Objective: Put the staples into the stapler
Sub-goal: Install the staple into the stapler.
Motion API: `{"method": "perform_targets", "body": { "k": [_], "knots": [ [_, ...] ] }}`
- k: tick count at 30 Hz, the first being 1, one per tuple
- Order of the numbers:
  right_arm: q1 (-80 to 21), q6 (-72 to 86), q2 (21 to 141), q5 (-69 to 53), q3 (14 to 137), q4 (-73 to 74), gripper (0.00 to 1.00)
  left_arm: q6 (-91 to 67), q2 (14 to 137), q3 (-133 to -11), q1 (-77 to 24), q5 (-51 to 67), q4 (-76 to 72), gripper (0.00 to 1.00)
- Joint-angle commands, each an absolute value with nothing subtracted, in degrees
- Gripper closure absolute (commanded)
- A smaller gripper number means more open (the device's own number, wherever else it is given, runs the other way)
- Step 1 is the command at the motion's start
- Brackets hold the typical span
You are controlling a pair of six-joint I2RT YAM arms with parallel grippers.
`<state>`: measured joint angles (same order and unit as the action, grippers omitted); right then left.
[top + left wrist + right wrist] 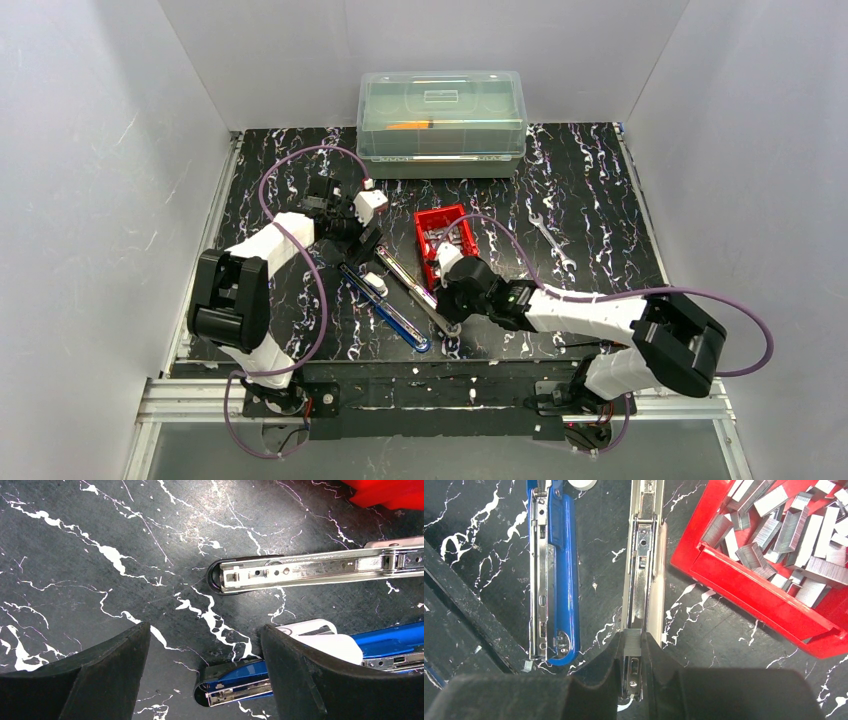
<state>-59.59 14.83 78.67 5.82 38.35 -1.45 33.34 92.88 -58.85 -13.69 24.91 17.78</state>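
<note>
A blue stapler point(551, 580) and a silver-and-cream stapler point(644, 575) lie open side by side, metal channels up. My right gripper point(632, 645) is shut on a short grey strip of staples point(632, 641), held over the near end of the silver stapler's channel; it also shows in the top view point(447, 308). More staples point(784, 525) fill a red tray point(754, 592) to the right. My left gripper point(205, 647) is open and empty, its fingers point(310, 675) straddling the far end of the blue stapler point(235, 680). The silver stapler's far end point(310, 570) lies beyond.
A lidded clear plastic box point(442, 120) stands at the back of the mat. A wrench point(552, 240) lies right of the red tray point(425, 215). White walls close in both sides. One loose bit of staple point(526, 666) lies by the blue stapler's near end.
</note>
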Motion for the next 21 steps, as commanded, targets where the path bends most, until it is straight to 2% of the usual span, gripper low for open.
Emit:
{"method": "perform_targets", "body": {
  "k": [1,21],
  "knots": [
    [-59.2,14.9,75.9,7.2,38.0,-2.9,0.87,33.3,89.1,-58.4,-13.8,26.7,19.3,0.21],
    [-59.2,14.8,79.6,5.7,38.5,-2.6,0.88,33.0,89.1,-58.6,-13.8,27.2,19.2,0.21]
  ]
}}
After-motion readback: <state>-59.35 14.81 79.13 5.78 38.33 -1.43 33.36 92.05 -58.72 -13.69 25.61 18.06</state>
